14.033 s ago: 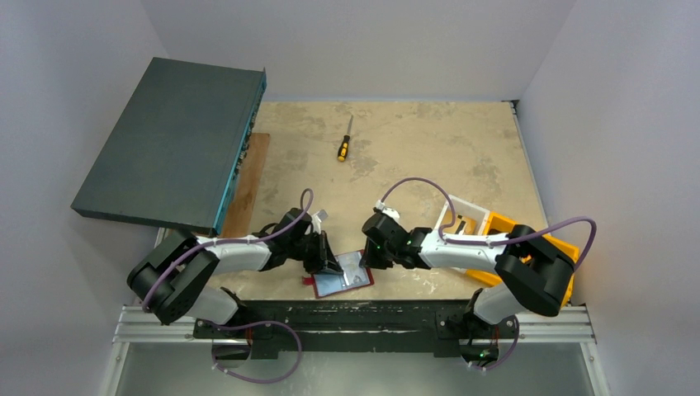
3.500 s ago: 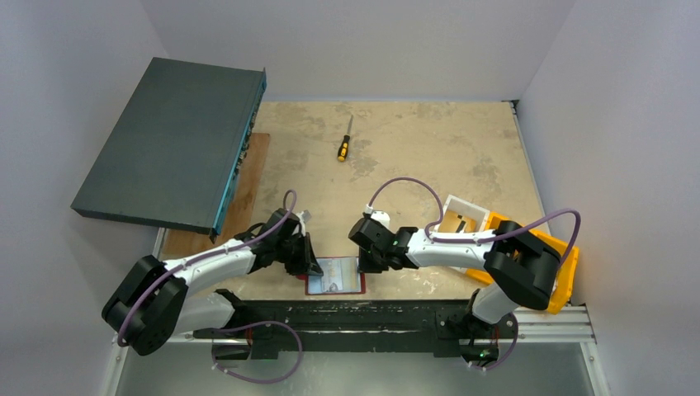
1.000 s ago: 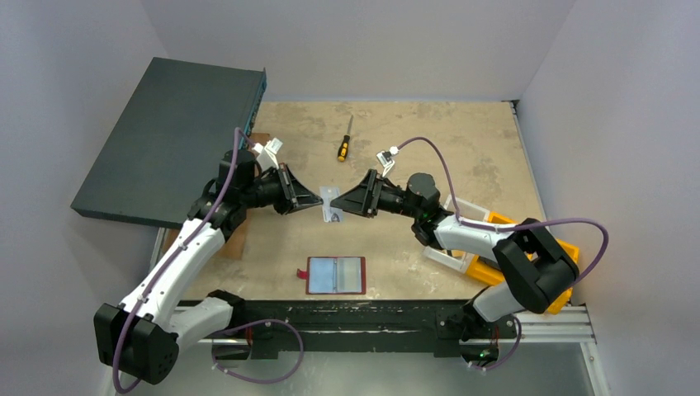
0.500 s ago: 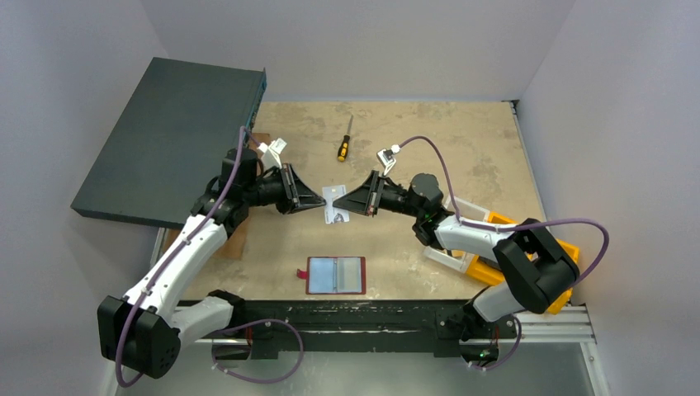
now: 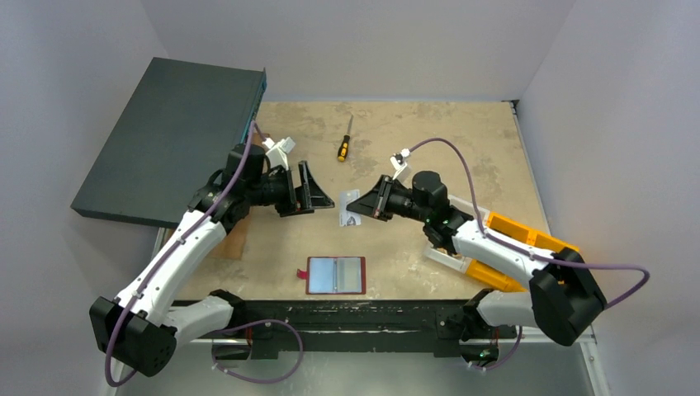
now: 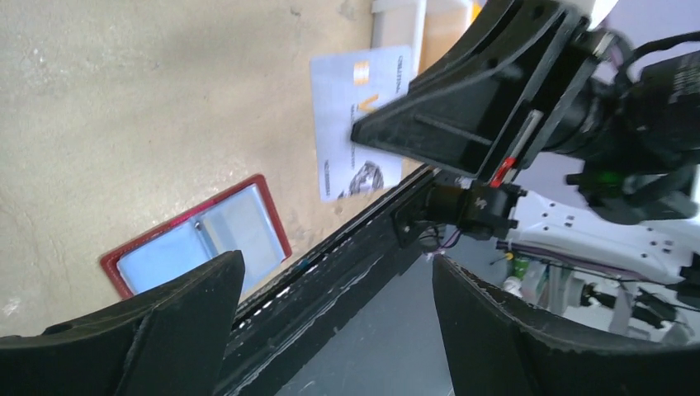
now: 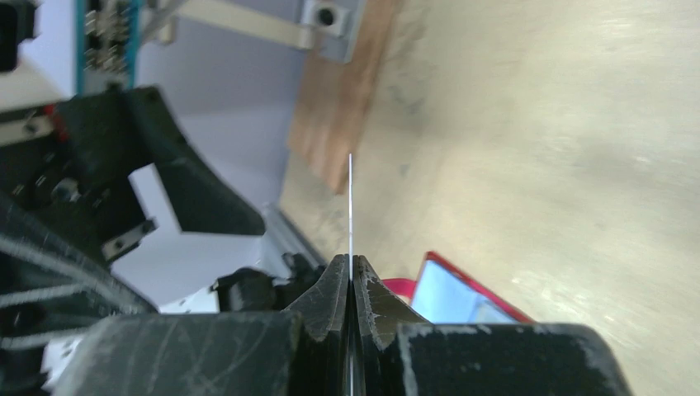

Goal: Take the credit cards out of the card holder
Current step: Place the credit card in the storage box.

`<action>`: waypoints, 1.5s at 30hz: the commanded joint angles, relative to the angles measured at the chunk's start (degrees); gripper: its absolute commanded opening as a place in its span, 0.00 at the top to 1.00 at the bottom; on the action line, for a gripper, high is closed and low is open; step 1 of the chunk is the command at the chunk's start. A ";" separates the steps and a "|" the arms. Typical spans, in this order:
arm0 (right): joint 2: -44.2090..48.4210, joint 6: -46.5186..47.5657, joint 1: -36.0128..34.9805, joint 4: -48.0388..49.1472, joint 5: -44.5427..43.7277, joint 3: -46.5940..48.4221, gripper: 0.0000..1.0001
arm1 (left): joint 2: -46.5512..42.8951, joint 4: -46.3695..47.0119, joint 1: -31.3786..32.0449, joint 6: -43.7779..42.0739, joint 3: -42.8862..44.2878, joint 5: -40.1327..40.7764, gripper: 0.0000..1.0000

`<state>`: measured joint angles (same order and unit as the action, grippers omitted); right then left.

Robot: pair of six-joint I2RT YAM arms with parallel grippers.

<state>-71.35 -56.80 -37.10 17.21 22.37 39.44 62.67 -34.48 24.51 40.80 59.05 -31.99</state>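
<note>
Above table (image 5: 429,140): R gripper (image 5: 353,202) pinches card (image 5: 347,217); L gripper (image 5: 319,191) wide open, prob. empty.

small print on the credit card (image 6: 338,99), too blurred to read

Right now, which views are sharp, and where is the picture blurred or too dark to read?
Top view: even light, soft shadows, card and holder sharp. Left wrist view: fingers of the left hand dark and blurred up close; the card's print partly legible. Right wrist view: table out of focus; the card is only a thin bright edge in the shut right hand.
</note>
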 commanded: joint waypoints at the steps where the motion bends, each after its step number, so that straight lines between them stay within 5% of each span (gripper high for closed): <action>1: 4.10 5.32 0.29 -23.68 -17.89 6.02 1.00 | 2.10 -4.96 3.61 -4.76 4.03 6.50 0.16; 9: 3.35 0.58 1.08 -57.07 -49.10 18.38 1.00 | 4.57 -6.65 4.78 -6.61 6.43 6.31 0.15; 21: -16.81 -19.86 7.95 -94.90 -66.52 31.76 1.00 | 4.99 -7.75 5.44 -8.98 5.96 4.32 0.15; 30: -12.33 -20.25 20.34 -94.76 -67.68 27.63 1.00 | 5.82 -8.75 5.45 -10.09 6.67 3.60 0.15; 39: -8.02 -18.52 22.33 -94.93 -68.72 28.35 1.00 | 6.49 -8.59 5.41 -9.66 6.96 3.57 0.15; 45: -5.71 -16.92 30.30 -94.89 -70.54 26.41 1.00 | 7.10 -8.70 5.41 -9.67 7.35 2.99 0.15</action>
<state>-78.96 -74.13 -10.87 -75.75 -43.53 66.52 69.63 -43.42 29.71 31.88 63.55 -27.68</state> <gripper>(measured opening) 0.004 0.852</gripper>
